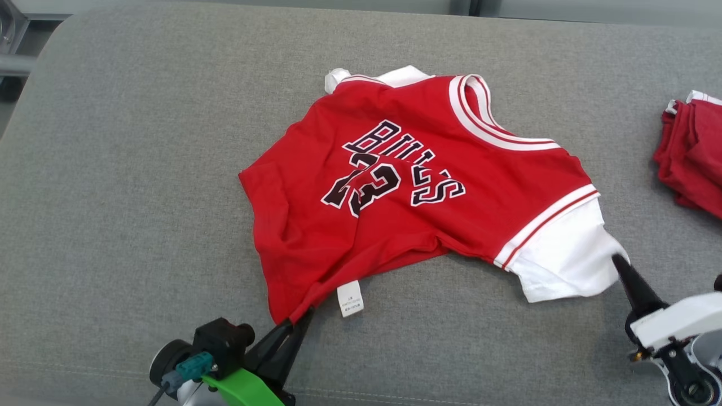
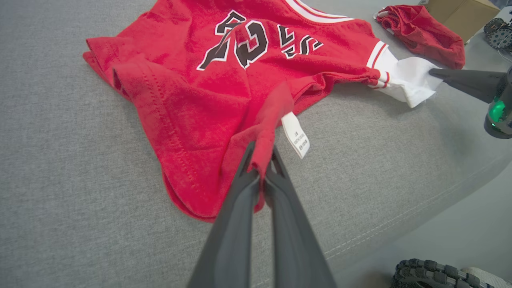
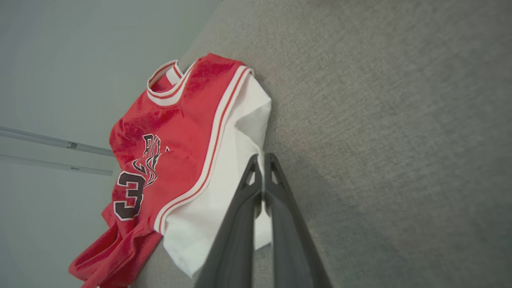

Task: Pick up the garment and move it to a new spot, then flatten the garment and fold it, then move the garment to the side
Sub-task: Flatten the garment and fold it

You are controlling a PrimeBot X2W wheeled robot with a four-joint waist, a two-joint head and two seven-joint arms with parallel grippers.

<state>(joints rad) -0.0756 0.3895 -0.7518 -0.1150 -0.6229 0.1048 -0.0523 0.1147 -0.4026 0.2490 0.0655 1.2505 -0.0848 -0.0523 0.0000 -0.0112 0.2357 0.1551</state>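
Note:
The garment (image 1: 417, 186) is a red jersey with white sleeves and black lettering, lying rumpled on the grey cushion (image 1: 141, 197). My left gripper (image 1: 302, 318) is shut on the garment's red bottom hem corner, beside its white care tag (image 1: 350, 298); the left wrist view shows red cloth (image 2: 224, 96) pinched between the fingers (image 2: 262, 160). My right gripper (image 1: 617, 260) is shut on the edge of the white sleeve (image 1: 569, 259); in the right wrist view its fingers (image 3: 263, 160) close on the white cloth of the garment (image 3: 188, 132).
A second red cloth (image 1: 691, 152) lies bunched at the cushion's right edge. A cardboard box (image 2: 456, 12) stands beyond it. The cushion's front seam (image 2: 400, 224) runs close to my left gripper. Bare grey surface stretches to the left.

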